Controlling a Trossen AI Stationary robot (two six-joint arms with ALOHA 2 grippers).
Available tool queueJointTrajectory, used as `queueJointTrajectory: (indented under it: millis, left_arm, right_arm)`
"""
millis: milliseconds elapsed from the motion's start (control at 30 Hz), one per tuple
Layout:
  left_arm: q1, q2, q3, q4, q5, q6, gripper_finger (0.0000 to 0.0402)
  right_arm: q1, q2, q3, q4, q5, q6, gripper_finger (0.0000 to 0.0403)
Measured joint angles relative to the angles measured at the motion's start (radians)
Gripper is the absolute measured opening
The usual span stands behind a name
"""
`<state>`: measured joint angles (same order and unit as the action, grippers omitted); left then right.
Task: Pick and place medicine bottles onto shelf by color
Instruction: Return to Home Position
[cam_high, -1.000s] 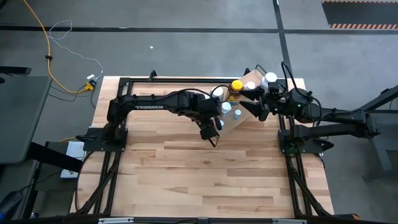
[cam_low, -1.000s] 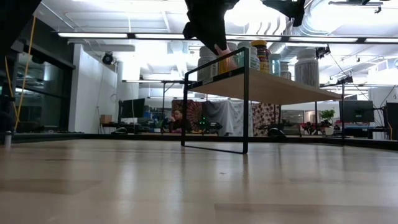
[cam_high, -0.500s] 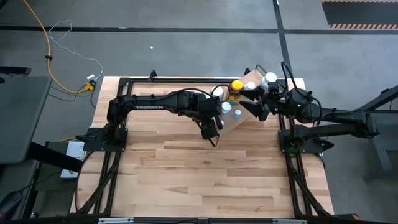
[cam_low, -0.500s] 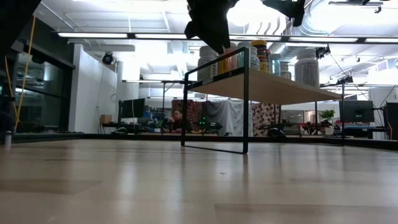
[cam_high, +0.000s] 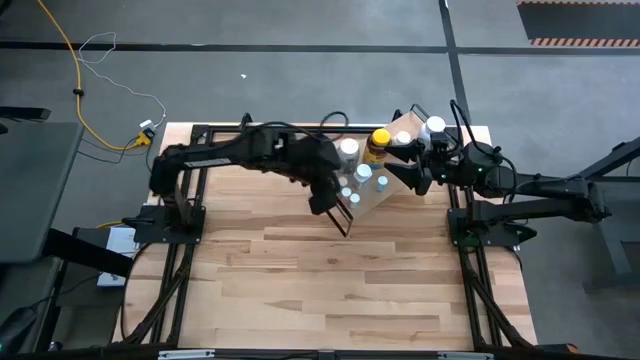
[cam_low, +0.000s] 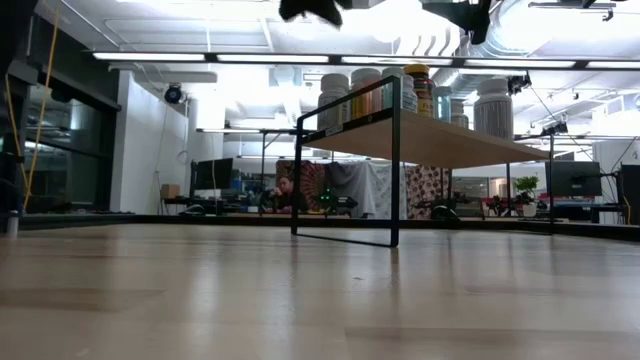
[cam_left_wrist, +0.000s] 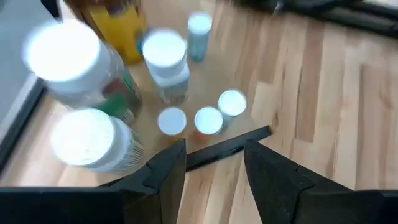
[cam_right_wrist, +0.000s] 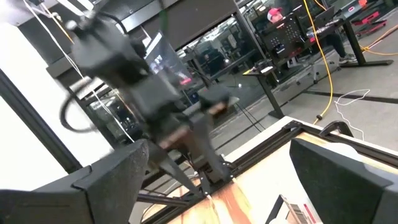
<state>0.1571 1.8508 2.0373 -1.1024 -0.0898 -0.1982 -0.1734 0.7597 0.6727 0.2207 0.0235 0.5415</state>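
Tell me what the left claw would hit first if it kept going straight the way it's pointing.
Most likely the black wire end frame of the light-wood board shelf, ahead of the partly open left claw, just short of three small white-capped medicine bottles. Depth is unclear.

On my left wrist feed I count eight bottles (cam_left_wrist: 163, 59): seven white-capped, two of them big and three tiny, plus one amber bottle (cam_left_wrist: 118, 22). I see one shelf (cam_low: 450, 143). I have two arms, so a left gripper (cam_left_wrist: 214, 149) and a right gripper (cam_right_wrist: 219, 149), two fingers each. One person (cam_low: 286, 190) shows far behind in the low view.
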Motion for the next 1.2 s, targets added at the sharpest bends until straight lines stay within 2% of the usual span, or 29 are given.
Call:
queueJointTrajectory:
  millis: [167,233,333,400,600,767,1033,1200]
  left_arm:
    - [-0.051,-0.103,-0.039,0.082,-0.088,0.048,0.0119]
    - [-0.080,-0.159,-0.115,0.178,-0.129,0.083,0.0088]
    - [-0.118,-0.268,-0.291,0.348,-0.189,0.099,0.0026]
    - [-0.140,-0.343,-0.427,0.498,-0.205,0.099,0.0008]
    - [-0.161,-0.611,-0.834,0.819,-0.176,0.048,0.0003]
    - [-0.131,-0.827,-1.102,1.022,-0.111,0.043,0.0002]
    - [0.023,-1.114,-1.347,1.087,-0.029,-0.009,0.0000]
    - [0.057,-1.233,-1.466,1.112,-0.016,-0.069,0.0000]
  right_arm:
    - [0.000,0.001,0.000,-0.003,0.000,0.000,0.0383]
    - [0.000,0.000,0.000,-0.004,0.000,0.000,0.0383]
    - [0.000,0.001,0.000,-0.008,0.000,0.000,0.0383]
    - [0.000,0.001,0.000,-0.015,0.000,0.000,0.0383]
    - [0.000,0.006,0.000,-0.019,0.000,0.000,0.0383]
    - [-0.002,0.008,0.000,-0.019,0.000,0.000,0.0383]
    - [-0.003,0.008,0.000,-0.015,0.000,0.061,0.0383]
    - [-0.003,0.008,0.000,-0.025,0.000,0.061,0.0378]
